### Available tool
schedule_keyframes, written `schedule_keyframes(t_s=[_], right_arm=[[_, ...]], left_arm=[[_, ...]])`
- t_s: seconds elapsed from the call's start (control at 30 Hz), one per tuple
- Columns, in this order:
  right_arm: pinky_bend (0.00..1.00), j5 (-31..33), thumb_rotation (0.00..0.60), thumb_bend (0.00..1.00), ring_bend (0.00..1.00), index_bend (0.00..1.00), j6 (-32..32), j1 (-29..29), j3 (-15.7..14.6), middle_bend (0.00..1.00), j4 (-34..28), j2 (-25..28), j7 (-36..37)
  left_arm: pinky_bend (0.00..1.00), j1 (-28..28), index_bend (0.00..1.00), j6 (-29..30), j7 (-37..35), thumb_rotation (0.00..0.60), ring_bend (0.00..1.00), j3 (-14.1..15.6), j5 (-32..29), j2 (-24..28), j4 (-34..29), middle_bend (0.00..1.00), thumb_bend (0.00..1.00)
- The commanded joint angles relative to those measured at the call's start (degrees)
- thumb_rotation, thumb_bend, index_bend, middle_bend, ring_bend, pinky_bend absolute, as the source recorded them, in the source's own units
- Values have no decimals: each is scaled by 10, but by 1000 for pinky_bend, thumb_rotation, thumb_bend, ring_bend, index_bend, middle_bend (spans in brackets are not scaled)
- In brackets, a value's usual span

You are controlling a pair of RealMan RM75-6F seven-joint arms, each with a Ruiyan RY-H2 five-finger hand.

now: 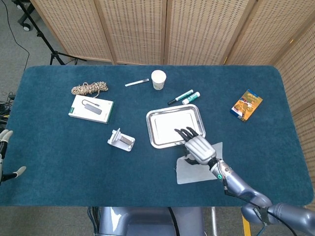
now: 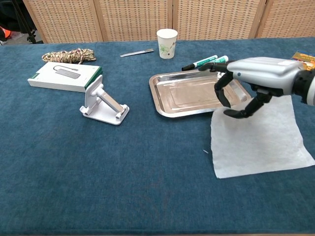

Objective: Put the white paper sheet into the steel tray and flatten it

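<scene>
The right hand (image 2: 256, 81) is pinching the white paper sheet (image 2: 258, 137) near its upper left corner, thumb against one finger, while the other fingers (image 1: 183, 132) are reaching out loosely over the near right corner of the steel tray (image 1: 175, 126). The sheet is hanging from that pinch and draping down onto the tabletop (image 1: 59, 162) just in front of the tray, toward the tabletop's front edge; only its held corner is lifting at the tray rim, and none of it is lying inside yet. The step in hand looks like carrying the sheet across into the tray. Doing it well probably means keeping the pinch firm but light so the thin paper is not tearing or slipping, raising the corner enough that the trailing part is clearing the rim rather than catching and folding under, and drawing it toward the tray's far left corner so the sheet is laying down square with the tray walls. Releasing should wait until most of the sheet is over the tray floor. The left hand (image 1: 7, 156) is idling at the tabletop's left edge, fingers apart and holding nothing.
</scene>
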Motion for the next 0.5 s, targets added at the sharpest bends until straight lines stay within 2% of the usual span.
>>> schedule_keyframes(t_s=[0.03, 0.1, 0.27, 0.37, 0.5], right_arm=[[0, 42, 600, 508, 0, 641, -23, 33, 36, 8, 20, -18, -38], [0, 79, 600, 514, 0, 641, -42, 59, 60, 8, 42, -36, -71], [0, 154, 600, 517, 0, 641, -76, 117, 98, 8, 84, -75, -140], [0, 188, 600, 516, 0, 642, -92, 152, 111, 8, 116, -101, -174], [0, 238, 600, 517, 0, 645, -121, 205, 122, 11, 191, -151, -211]], left_arm=[[0, 1, 0, 3, -2, 600, 0, 0, 2, 1, -1, 0, 0], [0, 2, 0, 5, -5, 600, 0, -1, 2, 2, -1, 0, 0], [0, 1, 0, 8, 10, 600, 0, -6, -6, -3, 5, 0, 0], [0, -2, 0, 1, 13, 600, 0, -9, -11, -7, 5, 0, 0], [0, -9, 0, -16, 19, 600, 0, -13, -26, -10, 10, 0, 0]])
